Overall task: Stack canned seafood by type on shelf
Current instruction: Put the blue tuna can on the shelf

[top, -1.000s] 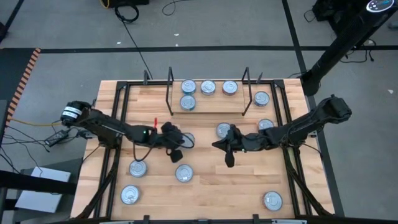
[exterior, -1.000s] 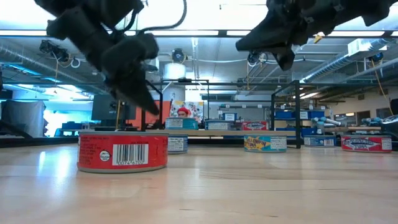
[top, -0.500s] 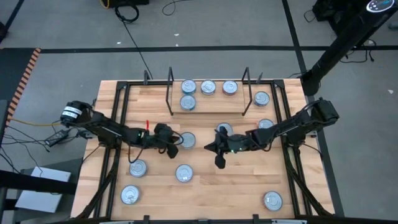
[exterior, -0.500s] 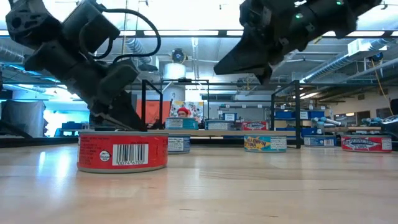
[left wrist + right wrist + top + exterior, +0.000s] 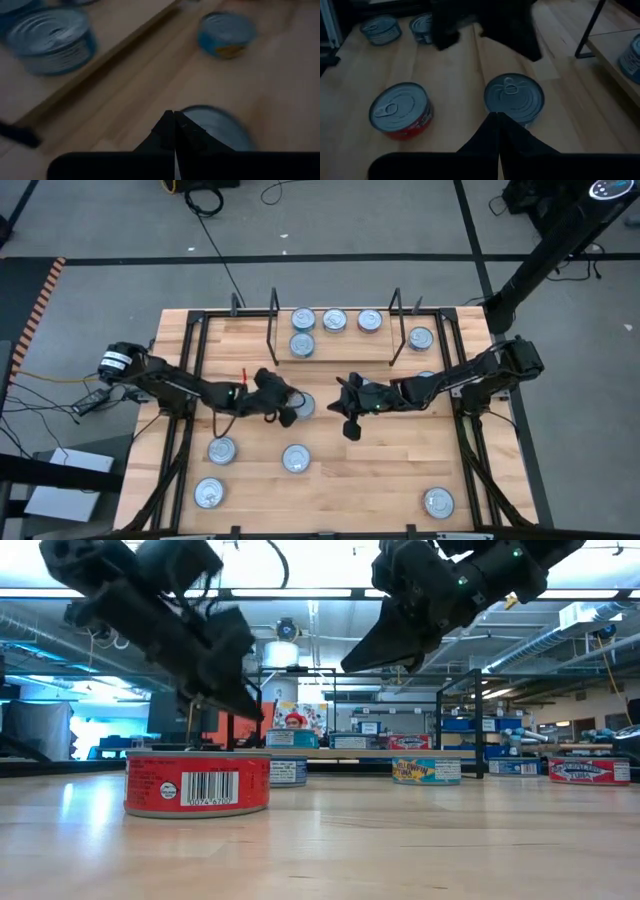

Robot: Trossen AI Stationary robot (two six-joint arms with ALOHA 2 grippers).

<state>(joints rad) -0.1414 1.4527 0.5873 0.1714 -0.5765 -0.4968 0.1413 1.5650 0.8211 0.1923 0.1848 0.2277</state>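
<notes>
Flat round tins lie over the wooden table. Several stand on the shelf board between two black wire uprights. One silver-lidded tin sits mid-table between my two grippers; it also shows in the left wrist view and in the right wrist view. My left gripper is shut and empty just left of it, above the table. My right gripper is shut and empty right of it, higher up. A red-labelled tin stands nearer the front edge.
Loose tins lie at the front left, the front right and the right side. A teal and yellow tin sits under my right arm. Black frame rails run along both table sides.
My right gripper has moved toward the table's left edge and a little toward the far edge, closing on the mid-table tin. My left gripper dipped toward the table, then rose again, ending slightly nearer the far edge. No tin has moved.
</notes>
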